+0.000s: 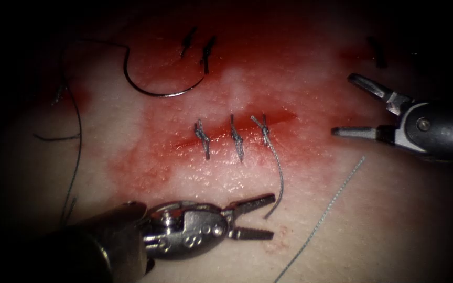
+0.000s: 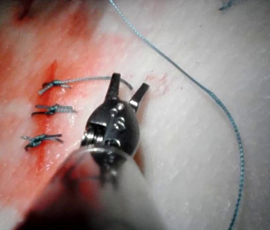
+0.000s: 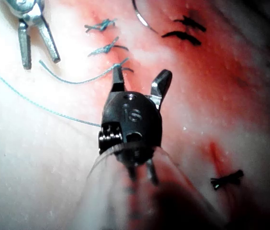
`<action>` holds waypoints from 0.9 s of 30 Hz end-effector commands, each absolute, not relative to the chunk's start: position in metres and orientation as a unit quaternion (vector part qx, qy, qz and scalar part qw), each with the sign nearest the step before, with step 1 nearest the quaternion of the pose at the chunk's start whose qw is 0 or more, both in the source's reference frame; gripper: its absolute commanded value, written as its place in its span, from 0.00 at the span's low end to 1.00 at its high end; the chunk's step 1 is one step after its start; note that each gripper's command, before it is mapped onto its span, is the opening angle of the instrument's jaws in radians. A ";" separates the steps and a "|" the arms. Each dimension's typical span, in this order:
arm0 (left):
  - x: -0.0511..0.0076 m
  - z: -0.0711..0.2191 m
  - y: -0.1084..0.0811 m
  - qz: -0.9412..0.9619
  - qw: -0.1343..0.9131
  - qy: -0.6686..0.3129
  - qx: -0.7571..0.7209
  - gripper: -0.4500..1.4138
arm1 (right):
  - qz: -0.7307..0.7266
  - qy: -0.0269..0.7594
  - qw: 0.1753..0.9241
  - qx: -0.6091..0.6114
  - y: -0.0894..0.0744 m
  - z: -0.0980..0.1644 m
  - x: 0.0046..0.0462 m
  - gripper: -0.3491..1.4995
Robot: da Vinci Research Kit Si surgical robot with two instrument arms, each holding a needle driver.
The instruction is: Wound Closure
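The cut (image 1: 268, 119) runs across the red-stained tissue (image 1: 394, 209) and carries three knotted stitches (image 1: 237, 139). From the rightmost stitch (image 1: 265, 131) a long thread tail (image 1: 280, 178) hangs down. Its free end lies by the tips of my left tool (image 1: 272, 217), whose jaws stand open and hold nothing. My right tool (image 1: 343, 105) hovers right of the cut, open and empty. The curved needle (image 1: 158, 93) lies flat on the tissue above and left of the cut, not in the tissue, with dark thread (image 1: 78, 131) trailing left. Left wrist view: left tool (image 2: 130, 81), tail (image 2: 84, 79). Right wrist view: right tool (image 3: 140, 72), needle (image 3: 142, 19).
A loose piece of thread (image 1: 326, 212) lies on the pale tissue right of my left tool, also seen as the loose thread (image 2: 211, 96). Dark older stitches (image 1: 207, 52) sit above the cut, and another dark stitch (image 1: 378, 52) lies at the upper right.
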State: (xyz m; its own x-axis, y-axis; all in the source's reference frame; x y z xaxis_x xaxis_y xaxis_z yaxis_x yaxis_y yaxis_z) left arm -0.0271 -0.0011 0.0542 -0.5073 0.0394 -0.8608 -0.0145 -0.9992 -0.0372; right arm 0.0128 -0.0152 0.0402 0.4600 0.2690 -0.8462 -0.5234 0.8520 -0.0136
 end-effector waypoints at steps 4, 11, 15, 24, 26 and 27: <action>-0.0275 0.055 -0.001 0.869 0.016 -0.011 -0.494 0.33 | 0.234 0.466 0.843 -0.135 -0.016 0.041 0.0142 0.99; -0.0271 0.056 0.000 0.866 0.023 -0.009 -0.499 0.02 | 0.225 0.466 0.847 -0.123 -0.017 0.041 0.0157 0.99; -0.0268 0.055 0.000 0.862 0.027 -0.004 -0.506 0.00 | 0.218 0.467 0.849 -0.116 -0.017 0.042 0.0160 0.98; -0.0252 0.053 0.002 0.858 0.053 0.014 -0.510 0.00 | 0.113 0.502 0.855 -0.067 -0.018 0.045 0.0158 0.97; -0.0250 0.053 0.002 0.858 0.054 0.013 -0.510 0.00 | 0.099 0.505 0.855 -0.064 -0.018 0.046 0.0158 0.97; -0.0246 0.052 0.002 0.860 0.056 0.013 -0.507 0.00 | 0.090 0.508 0.854 -0.063 -0.018 0.046 0.0159 0.97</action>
